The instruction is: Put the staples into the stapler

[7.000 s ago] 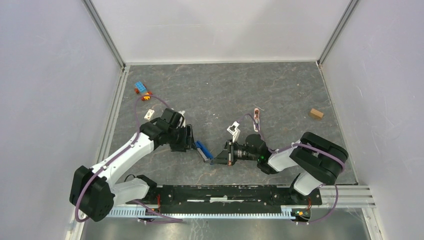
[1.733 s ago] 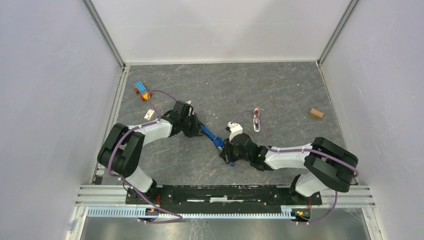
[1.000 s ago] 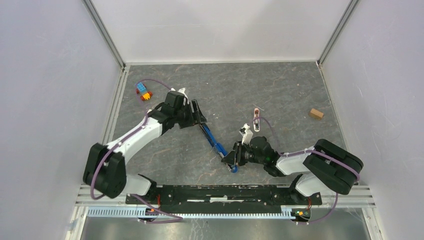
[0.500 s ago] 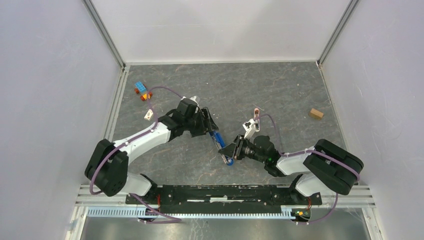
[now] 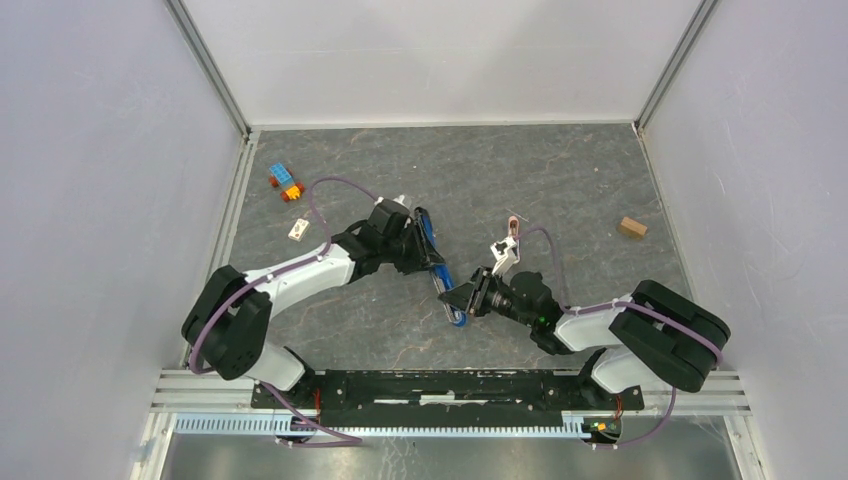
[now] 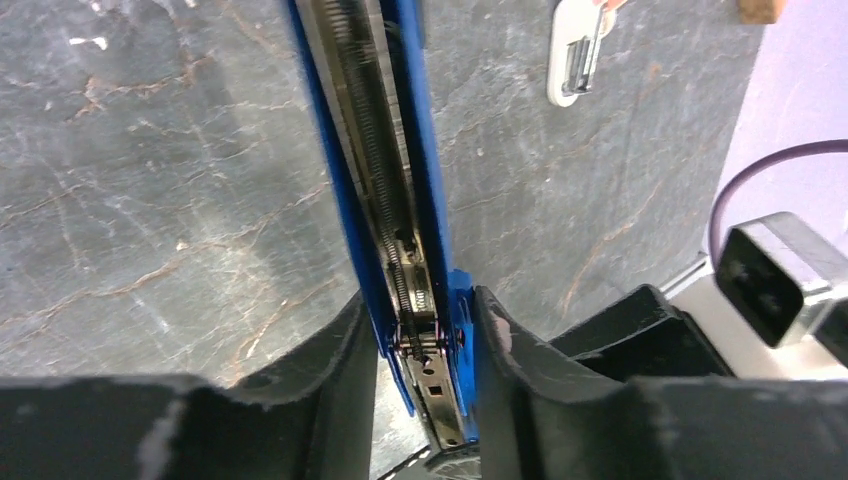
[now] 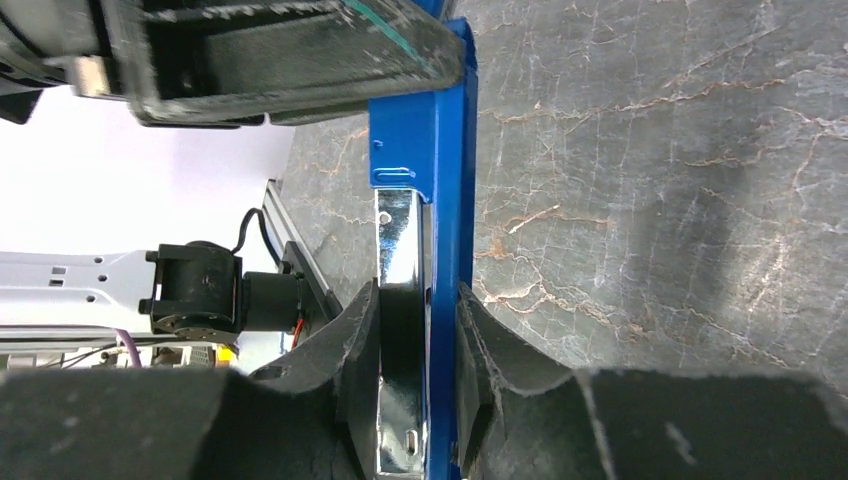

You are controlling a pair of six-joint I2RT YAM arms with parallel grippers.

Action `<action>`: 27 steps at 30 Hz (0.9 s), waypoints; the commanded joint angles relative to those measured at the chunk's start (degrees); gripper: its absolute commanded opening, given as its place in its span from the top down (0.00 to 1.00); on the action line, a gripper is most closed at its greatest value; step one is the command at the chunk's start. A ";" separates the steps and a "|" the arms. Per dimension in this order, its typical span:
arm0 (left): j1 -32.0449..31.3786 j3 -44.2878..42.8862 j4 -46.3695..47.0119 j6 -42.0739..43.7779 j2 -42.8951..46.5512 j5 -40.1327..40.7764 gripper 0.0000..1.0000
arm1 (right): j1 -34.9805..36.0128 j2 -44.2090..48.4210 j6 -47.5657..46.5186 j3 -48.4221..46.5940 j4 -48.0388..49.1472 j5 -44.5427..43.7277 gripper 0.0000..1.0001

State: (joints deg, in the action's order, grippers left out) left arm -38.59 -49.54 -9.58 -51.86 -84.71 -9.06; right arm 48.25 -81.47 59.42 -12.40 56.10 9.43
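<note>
Toy bricks [image 5: 285, 183]: laid near the far left corner of the table [image 5: 560, 170]
Small white piece [image 5: 297, 230]: laid apart, nearer than the bricks
Left gripper [image 6: 415, 315]: clenched on the stapler [image 6: 420, 140], whose blue side walls are touched by both fingers
Stapler: found at the table middle, spanned between the two grippers, with its spring rail exposed
Right gripper [image 7: 415, 310]: clamped on the other end, where a chrome rail is seen
Pink-and-white piece [image 5: 512, 238]: laid just beyond the right gripper
Wooden block [image 5: 631, 227]: laid near the right edge
</note>
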 commanded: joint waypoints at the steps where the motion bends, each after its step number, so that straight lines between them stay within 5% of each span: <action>1: -0.11 -4.12 2.10 -0.17 -0.89 2.65 0.70 | -0.38 2.18 -0.46 0.18 8.07 -0.49 0.75; 6: -0.11 -10.94 -3.73 4.06 -4.72 4.75 0.97 | -0.70 4.42 -2.12 0.61 3.85 -0.30 0.51; 17: -0.12 -34.09 -21.37 13.82 -20.92 20.67 0.98 | -1.05 27.99 -16.69 -0.75 -30.05 -12.10 0.03; 27: -0.17 -51.15 -29.86 15.27 -36.93 26.65 0.94 | -1.06 48.69 -22.86 -1.50 -53.94 -25.82 0.02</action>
State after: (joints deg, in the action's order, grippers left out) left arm -38.68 -94.02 -35.68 -39.75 -118.78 13.21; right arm 47.18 -37.30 39.94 -12.21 12.47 -9.39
